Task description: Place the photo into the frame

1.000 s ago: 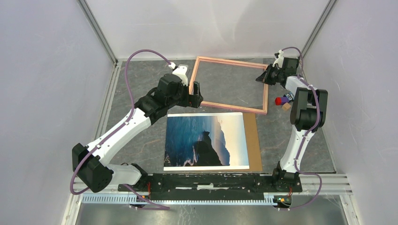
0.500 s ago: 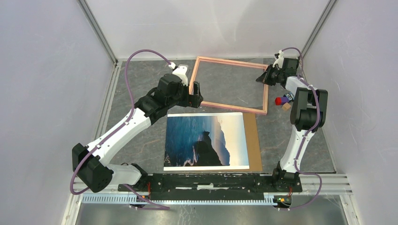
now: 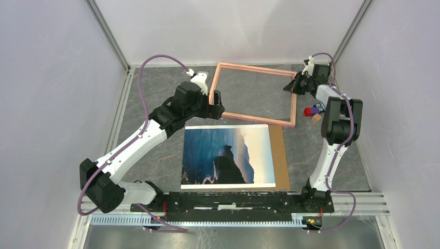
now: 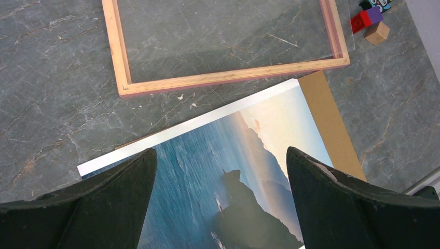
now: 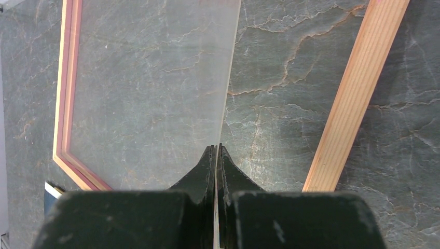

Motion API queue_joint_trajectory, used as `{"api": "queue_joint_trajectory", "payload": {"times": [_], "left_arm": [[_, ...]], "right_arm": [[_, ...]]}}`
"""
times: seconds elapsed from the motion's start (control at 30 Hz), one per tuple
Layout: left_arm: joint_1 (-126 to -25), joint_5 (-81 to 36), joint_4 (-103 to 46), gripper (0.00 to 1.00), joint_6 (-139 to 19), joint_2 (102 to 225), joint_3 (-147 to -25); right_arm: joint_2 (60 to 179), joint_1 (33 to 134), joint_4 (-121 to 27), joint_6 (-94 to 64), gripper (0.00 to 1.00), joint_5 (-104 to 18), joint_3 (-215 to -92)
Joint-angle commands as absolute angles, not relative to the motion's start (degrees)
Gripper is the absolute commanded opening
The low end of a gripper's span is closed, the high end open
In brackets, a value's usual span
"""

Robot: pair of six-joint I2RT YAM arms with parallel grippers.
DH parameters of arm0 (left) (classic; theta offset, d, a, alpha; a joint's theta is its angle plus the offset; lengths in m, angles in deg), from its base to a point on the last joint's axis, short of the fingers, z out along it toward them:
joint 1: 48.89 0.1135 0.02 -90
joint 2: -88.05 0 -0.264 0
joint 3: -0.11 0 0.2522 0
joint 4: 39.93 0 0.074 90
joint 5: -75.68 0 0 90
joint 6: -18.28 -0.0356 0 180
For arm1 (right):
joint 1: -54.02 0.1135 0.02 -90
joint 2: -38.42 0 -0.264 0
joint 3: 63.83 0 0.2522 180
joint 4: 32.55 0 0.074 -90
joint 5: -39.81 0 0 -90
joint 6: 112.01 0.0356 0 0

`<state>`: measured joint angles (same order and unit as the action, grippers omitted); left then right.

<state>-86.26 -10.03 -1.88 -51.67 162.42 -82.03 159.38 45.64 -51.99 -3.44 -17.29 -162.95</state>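
Top view. The frame (image 3: 255, 118) is seen lying flat at the far middle of the grey marbled table (image 3: 155, 88), turned slightly askew, with the table surface visible through its opening. The photo (image 3: 223, 155) is laid picture-side up nearer the arm bases, well outside the frame, its far edge just beside the frame's near rail. A brown board (image 3: 280, 155) is seen under the photo, exposed along the photo's right side. The left gripper (image 3: 218, 104) is held over the frame's near-left corner. The right gripper (image 3: 289, 85) is placed at the frame's right rail. A few small coloured blocks (image 3: 311, 111) are noted to the right of the frame.

Left wrist view. The two dark fingers (image 4: 119, 197) are spread wide apart, with nothing between them. The photo's far white border and the sea and cliffs are seen below them. The frame's near rail and corner are seen beyond, apart from the photo's edge.

Right wrist view. The fingertips are pressed together on the edge of a thin clear pane (image 5: 155, 78). The pane is spread over the frame's opening, the pink rail being visible at its far side. A pale wooden rail is seen to the right, apart from the pane's gripped edge.
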Motion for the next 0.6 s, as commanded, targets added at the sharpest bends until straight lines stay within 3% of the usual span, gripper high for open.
{"api": "queue_joint_trajectory", "payload": {"times": [0.0, 0.57], "left_arm": [[-86.56, -10.54, -3.54, 1.0, -53.7, 162.06, -82.17], [-86.51, -10.76, -3.5, 1.0, -53.71, 162.06, -82.1]], "right_arm": [[157.41, 45.41, -52.75, -5.51, 0.0, -17.58, -162.99], [159.18, 45.48, -56.6, -8.61, 0.0, -16.88, -166.2]]}}
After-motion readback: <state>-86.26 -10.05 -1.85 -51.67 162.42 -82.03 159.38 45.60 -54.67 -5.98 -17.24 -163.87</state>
